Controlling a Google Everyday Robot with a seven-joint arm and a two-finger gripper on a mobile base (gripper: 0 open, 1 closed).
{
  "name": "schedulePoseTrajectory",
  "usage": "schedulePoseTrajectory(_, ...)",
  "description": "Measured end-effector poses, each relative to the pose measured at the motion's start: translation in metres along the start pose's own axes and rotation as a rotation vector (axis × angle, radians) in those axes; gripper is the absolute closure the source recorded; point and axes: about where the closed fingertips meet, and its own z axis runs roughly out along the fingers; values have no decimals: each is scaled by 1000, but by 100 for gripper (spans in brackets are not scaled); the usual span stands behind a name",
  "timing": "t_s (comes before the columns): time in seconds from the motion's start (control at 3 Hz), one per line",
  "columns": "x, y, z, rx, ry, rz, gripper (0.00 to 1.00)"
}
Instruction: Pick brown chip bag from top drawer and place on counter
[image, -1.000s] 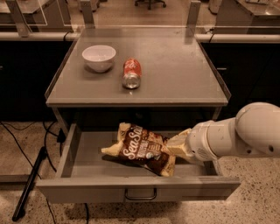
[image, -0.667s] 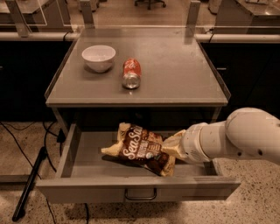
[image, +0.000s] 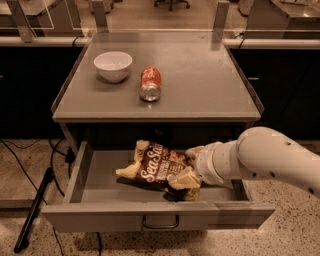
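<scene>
The brown chip bag (image: 152, 167) lies in the open top drawer (image: 100, 185), slightly right of its middle, with white "Sea Salt" lettering facing up. My gripper (image: 187, 165) reaches in from the right on a white arm. Its pale fingers (image: 184, 179) stand apart, one on each side of the bag's right end, close against it. The bag rests on the drawer floor. The counter (image: 200, 80) is the grey top above the drawer. The drawer's pull handle (image: 160, 222) shows at the front centre.
A white bowl (image: 113, 65) stands at the counter's back left. A red soda can (image: 150, 84) lies on its side next to the bowl. Black cables and a stand leg (image: 35, 205) lie on the floor at left. Clear raised edges line the counter's sides.
My arm and gripper have shifted a little to the left, further over the bag's right end. The bag has not moved.
</scene>
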Motion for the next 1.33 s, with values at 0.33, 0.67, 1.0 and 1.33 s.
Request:
schedulePoseTrajectory(0.33, -4, -2, 12, -8, 0, -5, 28)
schedulePoseTrajectory(0.67, -13, -5, 29, -12, -4, -15, 27)
schedulePoseTrajectory(1.0, -17, -7, 42, -15, -4, -20, 23)
schedulePoseTrajectory(1.33, -13, -7, 51, -17, 10, -21, 15)
